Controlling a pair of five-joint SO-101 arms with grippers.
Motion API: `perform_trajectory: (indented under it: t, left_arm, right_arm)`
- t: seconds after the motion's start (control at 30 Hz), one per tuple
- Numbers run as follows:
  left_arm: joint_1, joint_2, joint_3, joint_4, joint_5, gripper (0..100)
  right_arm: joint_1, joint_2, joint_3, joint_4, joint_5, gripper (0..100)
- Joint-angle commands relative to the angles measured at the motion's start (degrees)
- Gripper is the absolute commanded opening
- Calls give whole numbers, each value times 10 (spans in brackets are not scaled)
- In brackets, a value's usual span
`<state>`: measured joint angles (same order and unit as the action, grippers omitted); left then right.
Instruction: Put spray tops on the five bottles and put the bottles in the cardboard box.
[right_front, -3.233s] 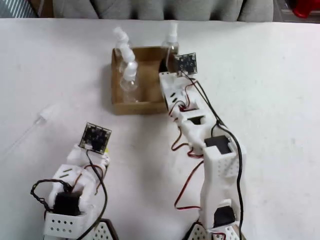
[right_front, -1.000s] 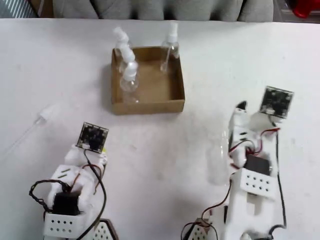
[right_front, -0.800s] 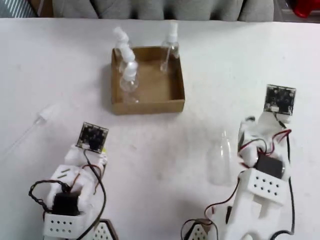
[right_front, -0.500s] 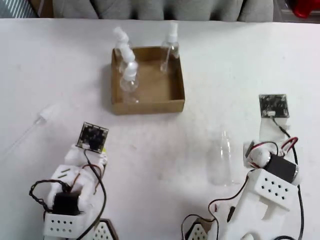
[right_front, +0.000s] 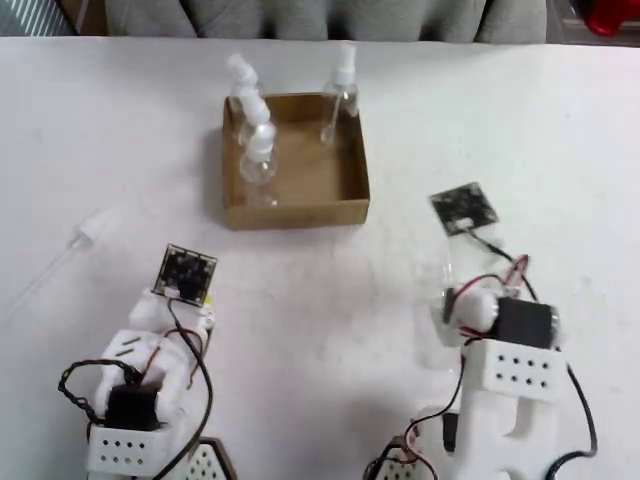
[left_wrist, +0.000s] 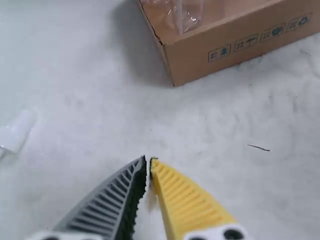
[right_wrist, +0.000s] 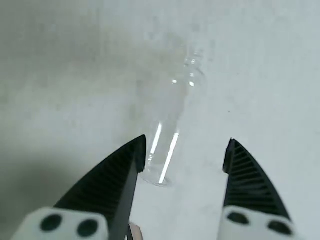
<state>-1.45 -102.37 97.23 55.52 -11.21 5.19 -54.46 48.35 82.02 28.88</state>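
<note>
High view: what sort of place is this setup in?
Likely an indoor tabletop test bench: a white table, a cardboard box holding spray bottles, and what looks like grey cushioned seating behind.

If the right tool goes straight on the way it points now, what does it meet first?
Most likely the uncapped clear bottle lying on the table, just ahead of the open right tool.
</note>
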Motion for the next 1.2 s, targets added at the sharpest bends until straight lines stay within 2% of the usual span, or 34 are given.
perform_trajectory:
  t: [0.0, 0.1, 0.23, 0.37, 0.47, 0.6, 1.03, 1.17]
  left_arm:
    - [-7, -3, -2, -7, -7, 20]
    - [-7, -3, -2, -7, -7, 20]
    - [-7, -3, -2, -7, -7, 20]
    - [-7, -3, -2, -7, -7, 20]
    - [-7, -3, -2, -6, -7, 20]
    - [-7, -3, -2, 4, -7, 20]
    - [-6, -3, -2, 6, -10, 20]
    - [-5, -3, -2, 9, -70, 20]
  right_arm:
    - [-77, 67, -46, 6, -12, 208]
    - [-76, 158, -95, 8, -7, 211]
    - [-67, 262, -159, 31, 46, 212]
    - [-63, 322, -187, 31, 51, 213]
    - [-65, 338, -206, 36, 52, 228]
    - [-64, 346, -219, 34, 52, 307]
    - [-65, 346, -166, -3, 52, 308]
    - [-62, 346, -141, -20, 52, 308]
